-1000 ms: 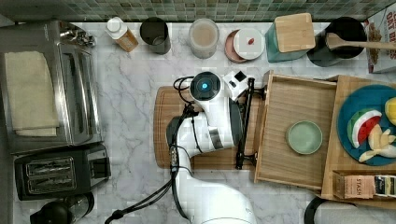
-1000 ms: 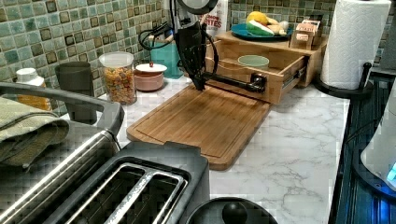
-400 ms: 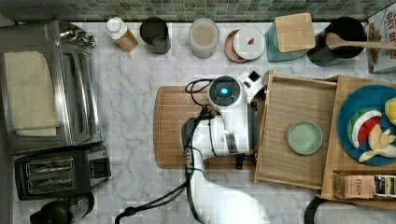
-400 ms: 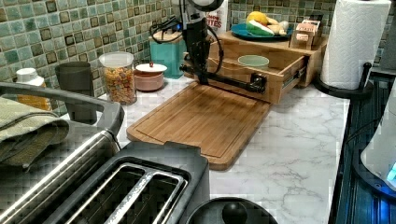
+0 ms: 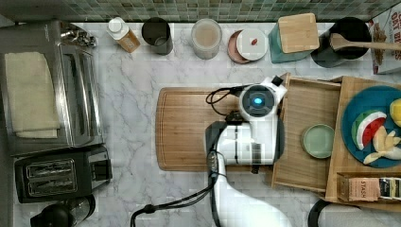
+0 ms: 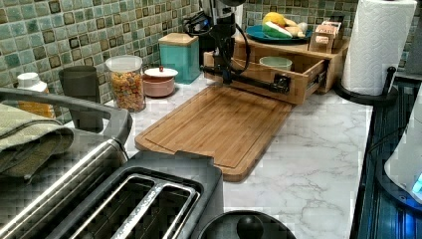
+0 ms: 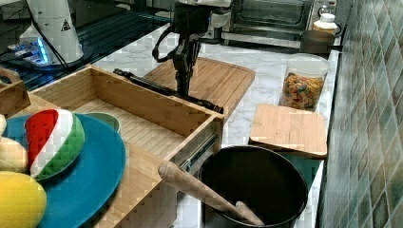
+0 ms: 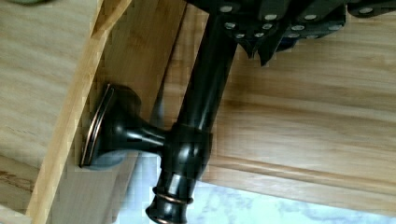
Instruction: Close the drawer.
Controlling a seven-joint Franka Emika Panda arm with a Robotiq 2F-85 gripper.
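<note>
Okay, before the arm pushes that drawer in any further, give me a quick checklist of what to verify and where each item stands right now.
1. Drawer is still open and needs pushing: ok, it stands well out from the bamboo stand.
2. Tool is at the handle bar: ok, it meets the bar in the left view.
3. Tool's hold on the bar: none, its closed fingers are against the bar, not around it.
4. Green bowl sits fully inside the drawer: ok, it is on the floor, below the walls.
5. Cutting board in front doesn't block travel: ok, it lies flat, outside the drawer.
6. Slide rail is free of obstruction: cannot tell.
</note>
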